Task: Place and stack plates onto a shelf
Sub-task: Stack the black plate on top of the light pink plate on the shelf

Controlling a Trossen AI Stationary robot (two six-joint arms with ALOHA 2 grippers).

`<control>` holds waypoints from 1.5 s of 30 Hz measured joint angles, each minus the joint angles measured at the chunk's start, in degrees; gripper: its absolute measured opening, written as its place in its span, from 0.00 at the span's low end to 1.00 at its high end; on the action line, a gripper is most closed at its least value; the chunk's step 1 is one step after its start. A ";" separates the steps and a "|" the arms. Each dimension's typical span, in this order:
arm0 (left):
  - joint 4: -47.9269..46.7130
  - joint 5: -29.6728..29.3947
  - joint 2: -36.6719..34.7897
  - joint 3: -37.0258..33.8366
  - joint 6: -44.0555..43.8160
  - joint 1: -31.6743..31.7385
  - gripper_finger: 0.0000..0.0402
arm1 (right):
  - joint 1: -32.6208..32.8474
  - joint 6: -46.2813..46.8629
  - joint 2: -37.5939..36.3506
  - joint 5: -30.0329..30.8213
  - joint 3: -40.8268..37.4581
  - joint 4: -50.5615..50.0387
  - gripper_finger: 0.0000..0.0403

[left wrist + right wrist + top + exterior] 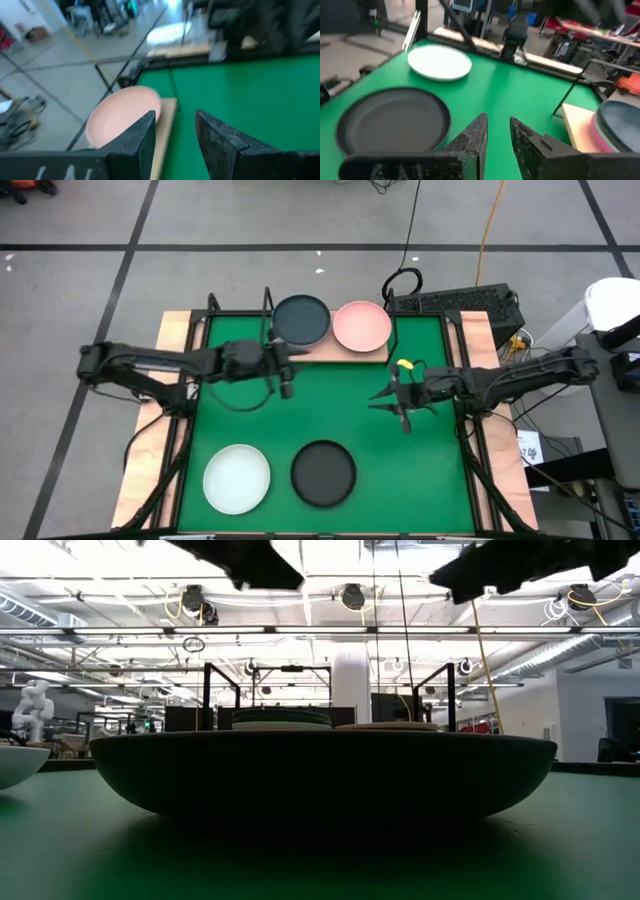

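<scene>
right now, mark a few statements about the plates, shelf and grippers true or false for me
1. A light pink plate sits on the shelf. True.
2. The white plate is on the shelf. False: it lies on the green mat, near the front edge, beside the black plate.
3. The left gripper holds a plate. False: its fingers are apart with nothing between them.
4. A dark blue-grey plate tops the stack next to the pink one. True.
5. The right gripper is over the shelf. False: it hangs over the mat, clear of the shelf, and holds nothing.
</scene>
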 joint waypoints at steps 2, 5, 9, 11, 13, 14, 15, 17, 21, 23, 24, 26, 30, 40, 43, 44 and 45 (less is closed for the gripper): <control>3.25 -0.07 -4.27 -4.32 -1.37 -1.70 0.36 | 0.06 -1.18 3.39 -0.13 1.16 0.47 0.17; 5.06 -3.04 -10.17 -9.38 -2.59 -4.48 0.36 | 0.04 -3.41 8.64 -0.04 2.40 3.74 0.17; 4.39 -8.06 -16.93 -14.18 -4.08 -7.72 0.36 | 0.09 -3.30 15.80 -3.72 2.45 3.73 0.17; 4.33 -9.01 -19.28 -16.13 -5.04 -8.82 0.36 | 0.88 -2.56 19.52 -7.86 2.41 3.87 0.17; 4.32 -9.54 -21.43 -17.98 -5.46 -9.60 0.36 | 2.61 -2.77 23.05 -10.32 2.41 4.84 0.17; 4.43 -9.82 -22.12 -18.69 -5.81 -9.80 0.36 | 3.75 -3.15 24.69 -10.45 2.43 4.97 0.17; 4.48 -10.29 -22.65 -19.40 -6.34 -9.96 0.36 | 4.86 -4.17 26.32 -10.42 2.43 4.72 0.17; 4.20 -11.21 -23.36 -20.87 -7.46 -10.05 0.36 | 7.10 -7.52 29.02 -10.24 2.43 4.58 0.17; 4.23 -12.26 -23.49 -22.85 -10.49 -10.02 0.36 | 11.12 -14.00 32.48 -7.09 2.43 4.95 0.17; 4.22 -12.33 -23.47 -23.42 -12.00 -10.02 0.36 | 12.46 -16.39 34.08 -4.11 2.42 4.43 0.18; 4.35 -12.39 -23.50 -23.62 -12.73 -10.02 0.36 | 12.97 -17.42 34.64 -3.19 2.41 4.30 0.19; 4.33 -12.42 -23.50 -23.92 -13.85 -10.02 0.36 | 13.77 -19.15 35.41 -2.35 2.41 5.14 0.21; 4.39 -12.42 -23.50 -23.95 -14.84 -10.02 0.36 | 14.98 -21.92 36.13 -0.64 2.41 7.39 0.30; 7.21 -12.37 -23.47 -23.98 -15.34 -10.02 0.36 | 17.77 -28.78 36.22 6.40 2.41 11.42 0.50; 7.58 -12.37 -23.47 -23.98 -15.52 -10.02 0.36 | 18.93 -30.67 37.09 6.44 2.41 14.57 0.51; 7.69 -12.35 -23.47 -23.98 -15.56 -10.02 0.36 | 19.35 -31.25 37.75 6.48 2.43 15.40 0.51; 7.81 -12.32 -23.47 -23.98 -15.58 -10.03 0.36 | 19.71 -31.91 38.37 6.49 2.39 15.86 0.52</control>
